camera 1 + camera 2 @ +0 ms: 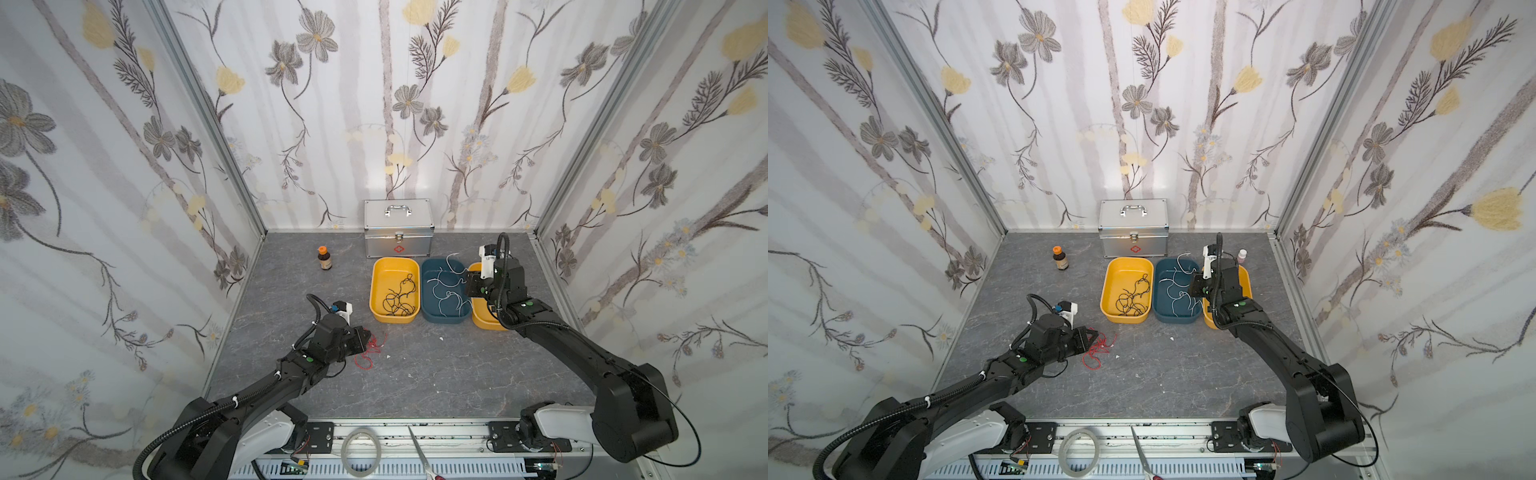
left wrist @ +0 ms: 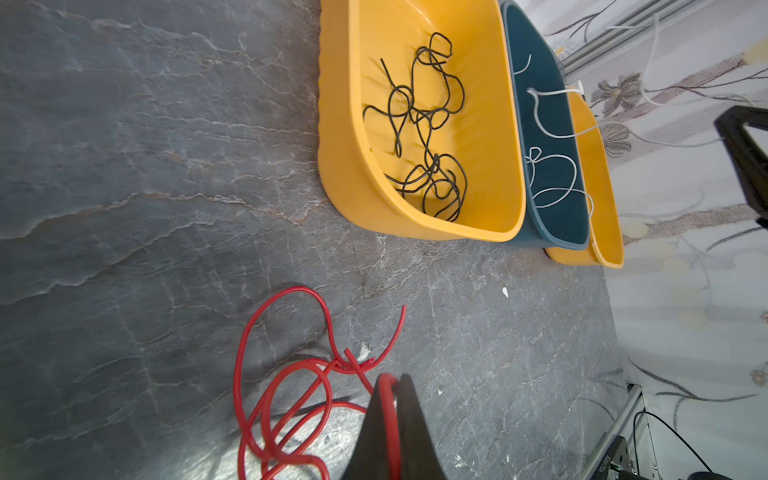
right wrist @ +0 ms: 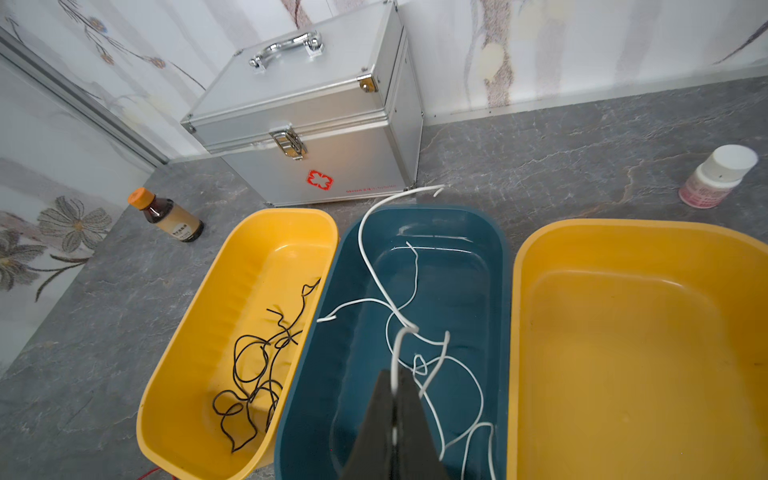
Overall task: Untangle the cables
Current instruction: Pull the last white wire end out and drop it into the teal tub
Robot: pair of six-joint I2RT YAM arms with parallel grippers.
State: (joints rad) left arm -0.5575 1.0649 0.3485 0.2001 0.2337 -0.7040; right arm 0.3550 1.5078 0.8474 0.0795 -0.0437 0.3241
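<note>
A red cable (image 1: 365, 360) lies in loose loops on the grey table, and my left gripper (image 1: 368, 334) is shut on one strand of it (image 2: 291, 289); the strand runs between the closed jaws (image 2: 392, 379). The black cable (image 1: 399, 301) lies coiled in the left yellow bin (image 1: 392, 321). In the blue bin (image 1: 440, 321) lies the white cable (image 1: 446, 286), one end arching over the far rim. My right gripper (image 3: 395, 376) hangs over this bin, shut on a raised white strand (image 3: 394, 357). Beside it, the right yellow bin (image 3: 515, 332) holds nothing.
A silver first-aid case (image 1: 398, 228) stands behind the bins at the back wall. A brown bottle with an orange cap (image 1: 324, 258) stands left of it, a white-capped bottle (image 3: 719, 174) at the back right. A tape ring (image 1: 360, 452) and scissors (image 1: 419, 453) lie on the front rail.
</note>
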